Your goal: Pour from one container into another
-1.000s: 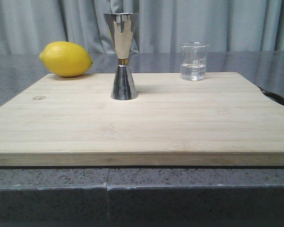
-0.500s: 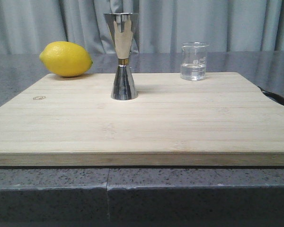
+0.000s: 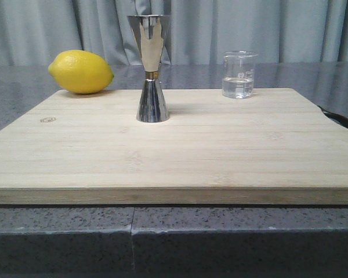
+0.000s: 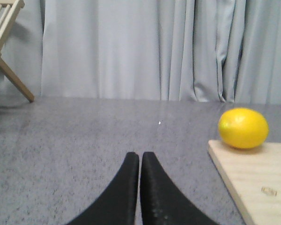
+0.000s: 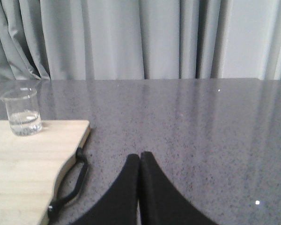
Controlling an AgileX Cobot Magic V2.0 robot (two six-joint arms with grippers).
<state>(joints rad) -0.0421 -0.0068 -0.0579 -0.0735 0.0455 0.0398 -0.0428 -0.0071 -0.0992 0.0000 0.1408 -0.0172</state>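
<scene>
Beaker, part-filled, stands at the board's far right corner; jigger stands upright, well left of it. Both grippers, left and right, are raised off-board, jaws clenched and empty. The right should part its jaws, then grasp the beaker mid-wall, level.

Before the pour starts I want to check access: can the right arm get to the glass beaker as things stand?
Probably yes. The glass beaker stands upright near the cutting board's far right corner, with bare countertop between it and the right end effector, which is shut and would have to open first.
</scene>
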